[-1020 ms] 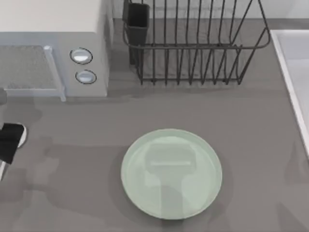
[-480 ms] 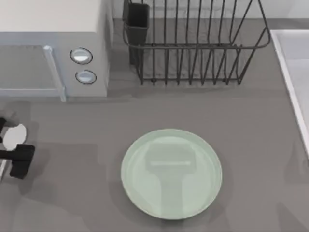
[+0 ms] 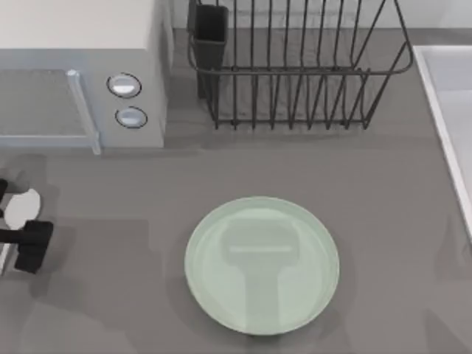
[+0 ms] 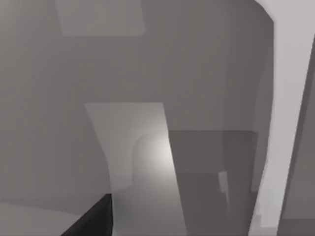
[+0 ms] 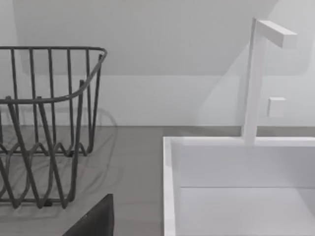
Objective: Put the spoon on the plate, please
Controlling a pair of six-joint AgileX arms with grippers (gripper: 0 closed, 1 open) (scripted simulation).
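Left gripper point(image 3: 16, 225): at the bench's left edge, fingers apart around the spoon point(image 3: 21, 207) bowl; grip unclear.
Plate point(image 3: 262, 265): near centre of bench, bare, well right of the spoon.
Right gripper: cannot tell.

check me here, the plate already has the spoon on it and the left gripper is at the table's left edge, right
Not quite. The plate is bare in the top view; the spoon is at the table's left edge, at the left gripper, whose place you have right.

No text, label, number or sign can be read anywhere.
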